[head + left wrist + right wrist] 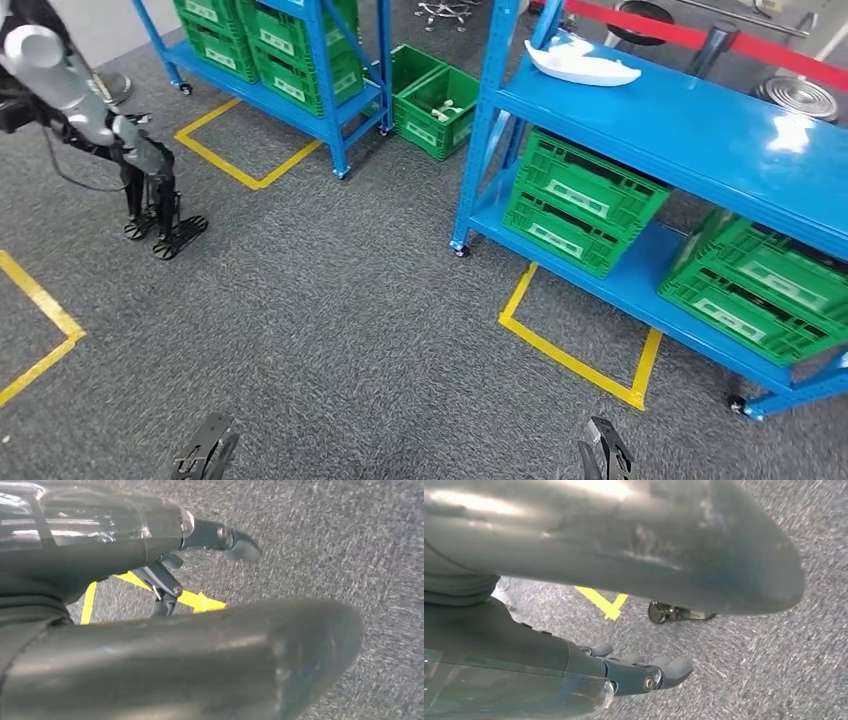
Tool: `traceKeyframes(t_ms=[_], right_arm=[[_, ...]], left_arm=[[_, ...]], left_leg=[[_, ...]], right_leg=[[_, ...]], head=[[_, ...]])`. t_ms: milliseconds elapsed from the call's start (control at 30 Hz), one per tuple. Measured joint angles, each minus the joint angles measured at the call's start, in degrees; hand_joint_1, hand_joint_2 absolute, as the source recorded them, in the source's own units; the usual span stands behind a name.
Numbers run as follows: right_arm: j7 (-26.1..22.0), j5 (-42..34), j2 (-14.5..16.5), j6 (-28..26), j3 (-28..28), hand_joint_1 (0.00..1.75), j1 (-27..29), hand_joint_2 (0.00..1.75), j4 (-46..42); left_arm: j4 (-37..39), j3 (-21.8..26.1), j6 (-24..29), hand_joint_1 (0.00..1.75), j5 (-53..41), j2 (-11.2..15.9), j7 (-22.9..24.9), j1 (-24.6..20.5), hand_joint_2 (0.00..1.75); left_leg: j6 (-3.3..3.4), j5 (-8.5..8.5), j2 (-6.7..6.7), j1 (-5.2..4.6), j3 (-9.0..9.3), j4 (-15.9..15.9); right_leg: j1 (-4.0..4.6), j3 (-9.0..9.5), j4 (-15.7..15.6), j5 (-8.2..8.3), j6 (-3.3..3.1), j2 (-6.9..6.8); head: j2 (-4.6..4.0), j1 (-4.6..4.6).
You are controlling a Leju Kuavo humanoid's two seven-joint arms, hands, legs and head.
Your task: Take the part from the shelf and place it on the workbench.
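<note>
grey carpet floor [330, 300] | yellow tape marks [575, 355] | blue shelves [690, 120]

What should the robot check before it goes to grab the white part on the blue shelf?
1. White curved plastic part lying on the blue metal shelf top: ok.
2. Grey carpet floor toward the shelf free of obstacles: ok.
3. Left robot hand holding nothing: ok, fingers extended over the carpet.
4. Right robot hand holding nothing: ok.
5. Part within reach: not ok, both hands hang low, away from the shelf.
6. Workbench location: cannot tell.
</note>
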Motion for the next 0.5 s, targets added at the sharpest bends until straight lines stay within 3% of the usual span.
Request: traceKeyframes(t_ms=[67,133,200,267,300,333,367,433,500], right_arm=[[0.0,0.0,-0.2,0.0,0.0,0.00,0.1,0.00,0.0],[0.0,0.0,-0.3,-0.1,0.0,0.00,0.1,0.00,0.0],[0.0,0.0,-0.3,-0.2,0.1,0.00,-0.3,0.00,0.0],[0.1,0.0,-0.2,-0.2,0.1,0.00,-0.5,0.00,0.0],[0.1,0.0,0.0,-0.2,0.1,0.00,-0.5,0.00,0.0],[0.1,0.0,0.1,-0.2,0.1,0.00,-0.3,0.00,0.0],[0.2,0.0,0.1,-0.2,0.1,0.00,-0.2,0.00,0.0],[0.2,0.0,0.2,-0.2,0.1,0.00,-0.2,0.00,0.0],[0.2,-0.1,0.2,-0.1,0.1,0.00,-0.3,0.00,0.0]], left_arm=[[0.0,0.0,0.0,0.00,0.0,-0.1,0.0,-0.1,0.00],[-0.1,0.0,0.0,0.00,0.0,-0.3,0.0,-0.3,0.00],[-0.1,0.0,0.0,0.00,0.0,-0.4,0.0,-0.4,0.00],[0.0,0.0,0.0,0.00,0.0,-0.3,0.0,-0.2,0.00],[0.0,0.0,0.0,0.00,0.0,-0.3,0.1,-0.1,0.00],[0.0,0.0,0.0,0.00,0.0,-0.4,0.1,0.0,0.00],[0.0,0.0,0.0,0.00,0.0,-0.4,0.1,0.0,0.00],[0.0,0.0,0.0,0.00,0.0,-0.4,0.1,-0.1,0.00],[0.0,0.0,0.0,0.00,-0.1,-0.3,0.1,0.0,0.00]], left_leg=[[-0.62,-0.27,1.01,-0.05,0.48,-0.4],[-1.09,-1.26,-1.66,0.12,0.65,0.5],[-1.28,-3.83,-5.85,0.31,-1.80,5.7],[-1.37,-6.03,-6.71,0.32,-6.13,12.5],[-1.42,-5.81,-6.56,0.33,-7.64,14.2],[-1.44,-4.34,-6.45,0.35,-8.21,13.8],[-1.45,-1.90,-6.64,0.40,-7.78,11.5],[-1.32,2.40,-9.42,0.73,-5.51,5.0],[-1.04,3.12,-11.74,0.93,-3.89,1.4]], right_leg=[[0.23,0.40,-0.7,-0.35,-0.53,0.67],[-0.04,1.27,-1.8,-0.09,-1.00,1.69],[-0.36,1.98,-2.6,0.08,-1.48,2.82],[-0.33,2.22,-2.6,-0.11,-1.81,4.26],[-0.29,2.36,-2.6,-0.26,-1.86,5.02],[-0.29,2.53,-2.4,-0.47,-1.80,5.83],[-0.36,2.72,-2.2,-0.76,-1.65,6.63],[-0.56,2.86,-1.6,-1.49,-1.13,8.17],[-0.87,2.47,-1.0,-1.91,-0.43,9.64]], head=[[0.01,-0.02],[0.00,-0.19],[0.00,-0.71],[0.01,-1.38],[0.01,-1.67],[0.01,-1.86],[0.01,-2.03],[0.01,-2.52],[0.01,-2.82]])
